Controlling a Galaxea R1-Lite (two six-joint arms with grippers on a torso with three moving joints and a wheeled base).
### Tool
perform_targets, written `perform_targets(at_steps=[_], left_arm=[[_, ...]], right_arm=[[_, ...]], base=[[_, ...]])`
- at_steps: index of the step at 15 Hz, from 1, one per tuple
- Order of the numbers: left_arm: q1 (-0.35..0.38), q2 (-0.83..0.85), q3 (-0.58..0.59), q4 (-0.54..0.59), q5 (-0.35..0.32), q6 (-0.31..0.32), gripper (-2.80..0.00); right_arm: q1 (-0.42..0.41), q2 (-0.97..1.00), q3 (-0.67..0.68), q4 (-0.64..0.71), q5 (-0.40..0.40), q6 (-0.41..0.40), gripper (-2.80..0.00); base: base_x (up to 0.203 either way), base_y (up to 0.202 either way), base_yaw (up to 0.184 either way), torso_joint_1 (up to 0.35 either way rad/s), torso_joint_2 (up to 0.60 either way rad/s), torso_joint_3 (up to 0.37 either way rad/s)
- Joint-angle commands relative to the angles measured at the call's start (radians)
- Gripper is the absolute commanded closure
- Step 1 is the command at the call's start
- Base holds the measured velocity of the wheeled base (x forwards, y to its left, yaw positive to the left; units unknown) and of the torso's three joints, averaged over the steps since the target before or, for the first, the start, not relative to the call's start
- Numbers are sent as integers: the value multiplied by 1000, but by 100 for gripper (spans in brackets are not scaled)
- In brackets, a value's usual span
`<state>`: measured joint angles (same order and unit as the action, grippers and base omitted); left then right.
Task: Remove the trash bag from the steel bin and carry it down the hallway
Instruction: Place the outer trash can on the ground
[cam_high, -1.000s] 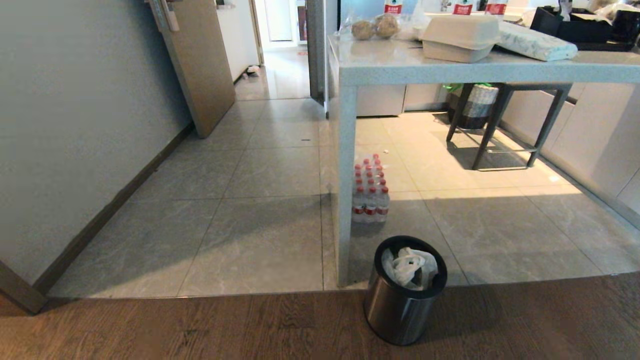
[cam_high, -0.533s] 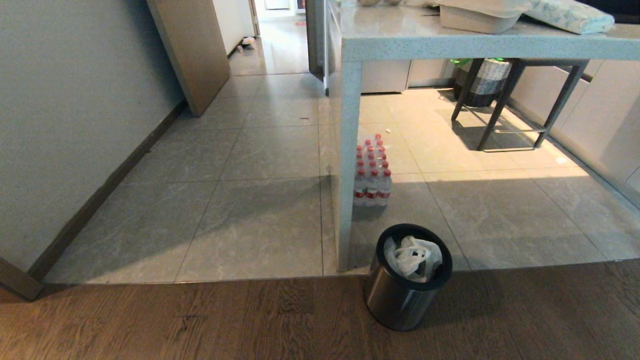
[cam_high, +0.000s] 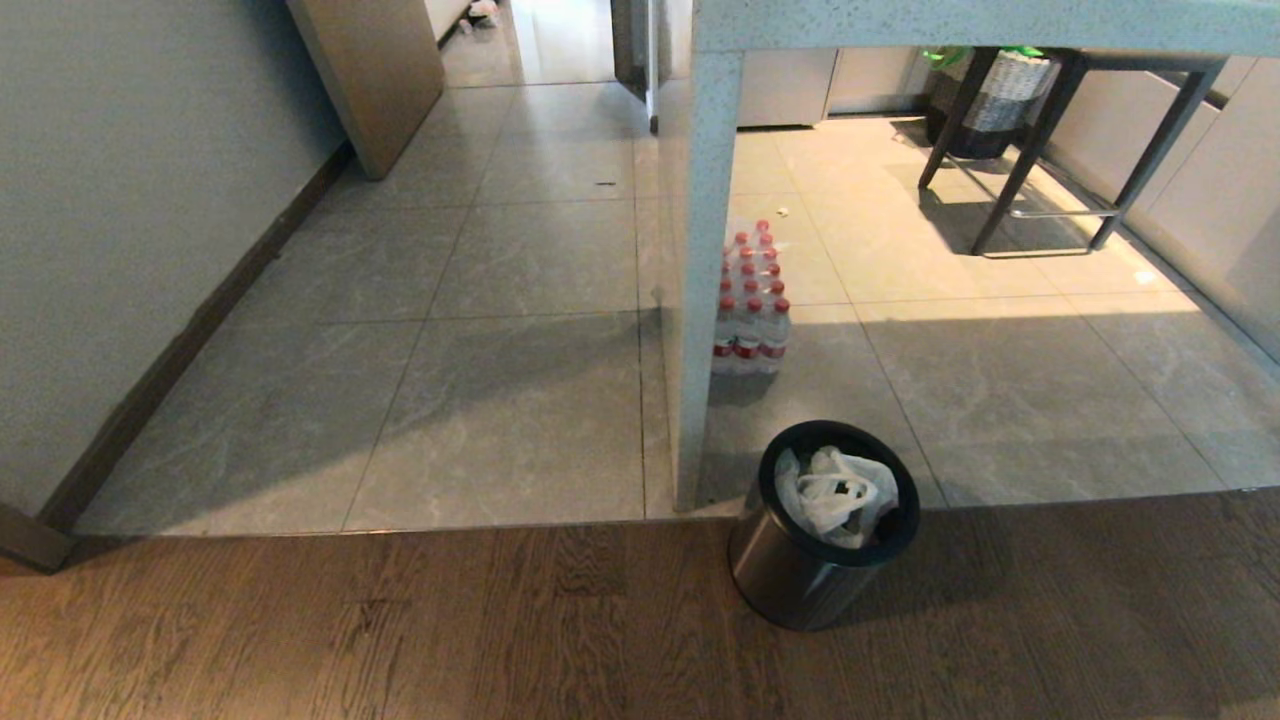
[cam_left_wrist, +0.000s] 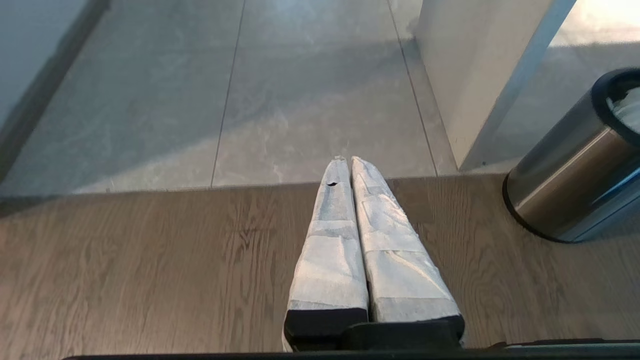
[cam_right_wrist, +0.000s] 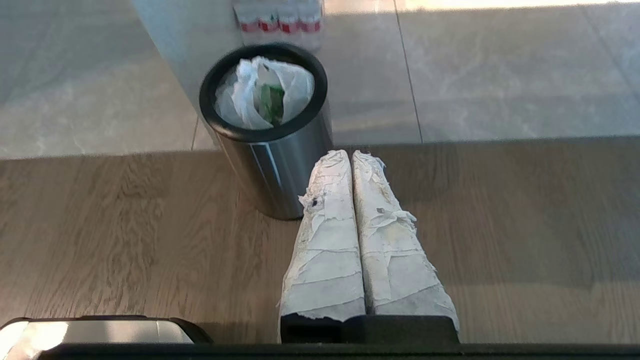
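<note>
The steel bin (cam_high: 812, 558) stands on the wood floor by the table leg (cam_high: 700, 290), its black rim up. Inside it sits the crumpled white trash bag (cam_high: 836, 494), with something green showing through in the right wrist view (cam_right_wrist: 260, 95). My right gripper (cam_right_wrist: 351, 154) hangs above the wood floor just short of the steel bin (cam_right_wrist: 280, 160), its tape-wrapped fingers shut on nothing. My left gripper (cam_left_wrist: 347, 160) is shut and empty too, over the floor seam, with the steel bin (cam_left_wrist: 575, 175) off to one side. Neither arm shows in the head view. The hallway (cam_high: 560, 40) opens at the far end.
A shrink-wrapped pack of red-capped bottles (cam_high: 750, 305) stands on the tiles behind the bin. A dark-legged stool (cam_high: 1050, 150) and a patterned bin (cam_high: 995, 95) are under the table at the back right. A wall (cam_high: 120, 230) and door (cam_high: 375, 70) bound the left.
The whole head view has tilted downward: the tabletop and its things have slid out of the top of the picture, and the bin sits higher in it. Nothing on the floor has moved.
</note>
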<state>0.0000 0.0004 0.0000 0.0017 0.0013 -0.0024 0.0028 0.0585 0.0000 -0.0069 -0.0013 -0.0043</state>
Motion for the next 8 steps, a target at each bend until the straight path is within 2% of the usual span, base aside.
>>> perform_targets(at_steps=[1,8], left_arm=[[0,-2,0,0,0,-1,0],[0,-2,1,0,0,-2,0]], right_arm=[[0,0,0,-1,0,0,0],[0,0,0,-1,0,-1,0]], base=[[0,0,0,-3,1,-198],[0,0,0,3,2,-199]])
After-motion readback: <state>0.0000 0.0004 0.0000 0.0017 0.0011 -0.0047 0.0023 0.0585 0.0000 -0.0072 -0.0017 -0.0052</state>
